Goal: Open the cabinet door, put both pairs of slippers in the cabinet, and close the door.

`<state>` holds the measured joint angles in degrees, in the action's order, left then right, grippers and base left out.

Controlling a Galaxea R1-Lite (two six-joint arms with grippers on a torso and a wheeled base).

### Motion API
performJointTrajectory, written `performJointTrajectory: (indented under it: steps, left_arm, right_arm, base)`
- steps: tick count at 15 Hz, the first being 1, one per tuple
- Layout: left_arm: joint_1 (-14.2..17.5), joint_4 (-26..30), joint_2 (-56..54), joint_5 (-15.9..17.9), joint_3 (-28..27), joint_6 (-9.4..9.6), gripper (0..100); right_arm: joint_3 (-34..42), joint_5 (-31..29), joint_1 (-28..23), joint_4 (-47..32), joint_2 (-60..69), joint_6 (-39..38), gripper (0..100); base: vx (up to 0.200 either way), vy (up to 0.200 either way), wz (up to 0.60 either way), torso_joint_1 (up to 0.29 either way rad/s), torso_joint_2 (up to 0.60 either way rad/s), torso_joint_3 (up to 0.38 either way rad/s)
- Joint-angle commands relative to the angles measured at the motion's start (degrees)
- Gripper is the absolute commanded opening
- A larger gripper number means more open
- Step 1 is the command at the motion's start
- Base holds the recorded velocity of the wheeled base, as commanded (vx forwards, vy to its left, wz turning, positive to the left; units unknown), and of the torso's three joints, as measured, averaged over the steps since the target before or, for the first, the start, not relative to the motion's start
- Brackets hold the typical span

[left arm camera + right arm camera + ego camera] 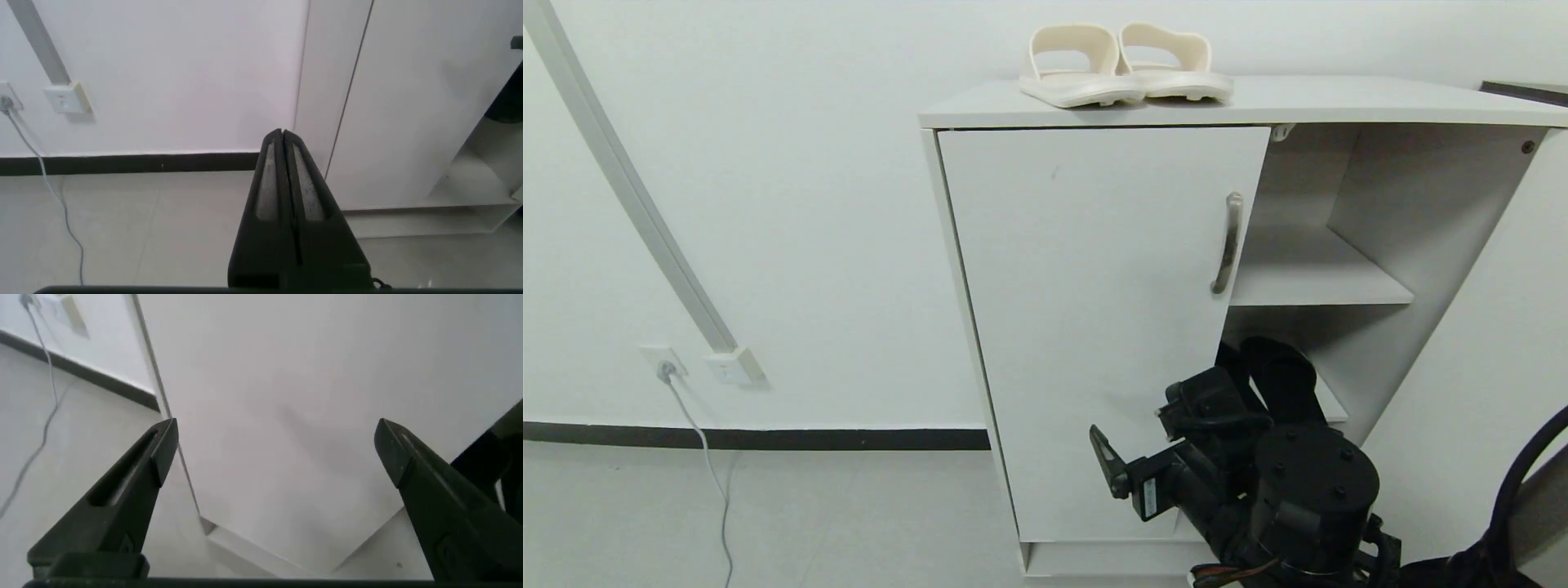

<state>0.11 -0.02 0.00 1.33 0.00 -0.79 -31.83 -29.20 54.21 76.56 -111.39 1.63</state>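
Cabinet: white cabinet (1339, 98) dead ahead, and its right half stands open!
Right door: the right door (1478, 367) is swung out at the right edge.
Left door: the left door (1086, 327) is flat shut, with its handle (1228, 243) at the inner edge.
Cream slippers: the cream slippers (1123, 65) sit side by side on the cabinet top, heels toward us.
Black slippers: the black slippers (1278, 376) are inside on the lower level, under the shelf (1307, 273), partly hidden by the arm.
Right gripper: the right gripper (276, 431) is low before the left door, fingers spread wide, nothing between them.
Left gripper: the left gripper (283, 139) has its fingers pressed together, empty, over the floor left of the cabinet.
Wall: a socket (663, 362) with a cable (707, 465) hanging to the floor.
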Motion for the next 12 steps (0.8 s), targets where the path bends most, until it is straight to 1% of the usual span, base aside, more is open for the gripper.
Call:
performJointTrajectory:
  steps: [1, 11, 12]
  left_arm:
    - [-0.02, 0.02, 0.09, -0.01, 0.00, -0.09, 0]
    - [-0.02, 0.02, 0.09, -0.01, 0.00, 0.00, 0]
    - [-0.02, 0.02, 0.09, -0.01, 0.00, -0.09, 0]
  right_arm:
    - [0.54, 0.02, -0.07, 0.35, -0.06, 0.39, 100]
    - [1.33, 0.81, -0.69, 0.70, 0.03, 0.65, 100]
    - [1.42, 0.81, -0.69, 0.70, 0.12, 0.65, 100]
  base:
    - [0.000, 0.000, 0.00, 0.000, 0.00, 0.000]
    - [0.000, 0.000, 0.00, 0.000, 0.00, 0.000]
    - [0.000, 0.000, 0.00, 0.002, -0.22, -0.227]
